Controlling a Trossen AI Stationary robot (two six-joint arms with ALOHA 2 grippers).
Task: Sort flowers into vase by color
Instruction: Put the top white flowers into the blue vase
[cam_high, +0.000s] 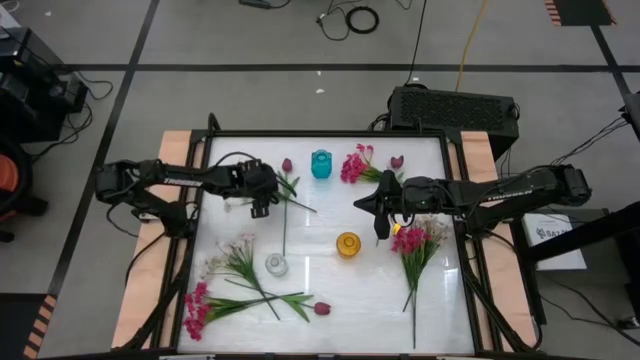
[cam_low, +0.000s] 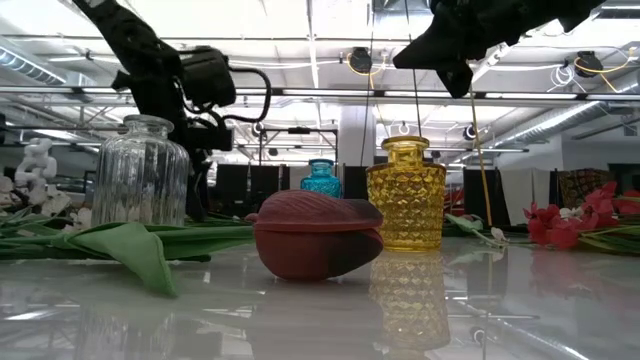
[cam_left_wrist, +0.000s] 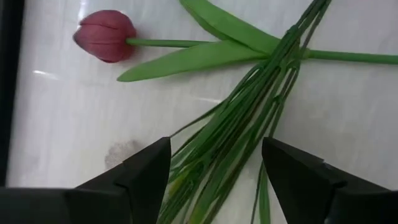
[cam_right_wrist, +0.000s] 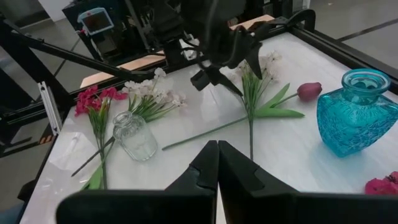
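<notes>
High view, upper left: left gripper (cam_high: 261, 205), jaws spread, hovers over a white spray's stems (cam_left_wrist: 249, 124) lying on the counter (cam_high: 330, 300). Next: descend, pinch. Right gripper (cam_high: 381, 222) jaws pressed together.

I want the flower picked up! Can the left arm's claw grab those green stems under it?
Probably yes. The left claw is open right above the green stems, which run between its fingers. Nothing covers them; only a maroon tulip lies nearby.

Maroon tulip (cam_left_wrist: 104, 35), green stems (cam_left_wrist: 249, 118), possibly crackle-patterned teal vase (cam_right_wrist: 356, 112)
</notes>
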